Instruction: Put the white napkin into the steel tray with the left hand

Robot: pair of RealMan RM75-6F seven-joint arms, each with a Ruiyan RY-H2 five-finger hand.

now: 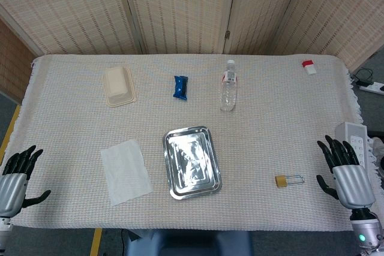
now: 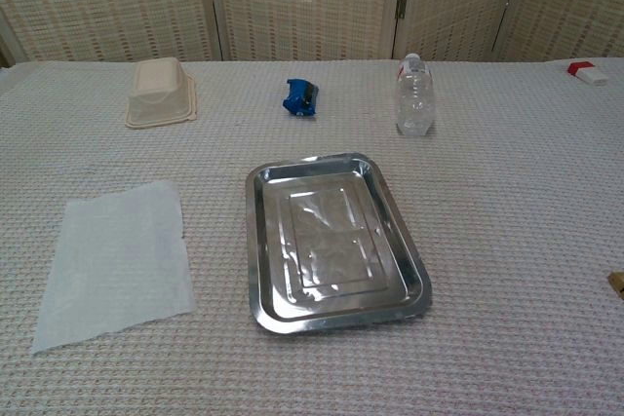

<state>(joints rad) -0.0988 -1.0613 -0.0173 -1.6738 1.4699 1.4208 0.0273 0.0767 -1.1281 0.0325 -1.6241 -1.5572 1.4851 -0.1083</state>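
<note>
- The white napkin (image 1: 125,171) (image 2: 115,260) lies flat on the cloth-covered table (image 1: 270,142) (image 2: 507,202), just left of the steel tray (image 1: 191,161) (image 2: 331,241) and not touching it.
- The steel tray sits near the table's front middle, with nothing in it.
- The left hand (image 1: 17,172) hovers at the table's left edge, well apart from the napkin, its fingers spread and holding nothing.
- The right hand (image 1: 347,172) is at the table's right edge, its fingers likewise apart and holding nothing; a white device (image 1: 357,139) lies just behind it.
- A brass padlock (image 1: 288,180) lies near the right hand.
- Further back stand a beige lidded container (image 1: 119,86) (image 2: 161,92), a blue packet (image 1: 180,87) (image 2: 299,97) and a clear plastic bottle (image 1: 228,86) (image 2: 414,94).
- A small red-and-white object (image 1: 309,66) (image 2: 587,72) lies at the far right corner.
</note>
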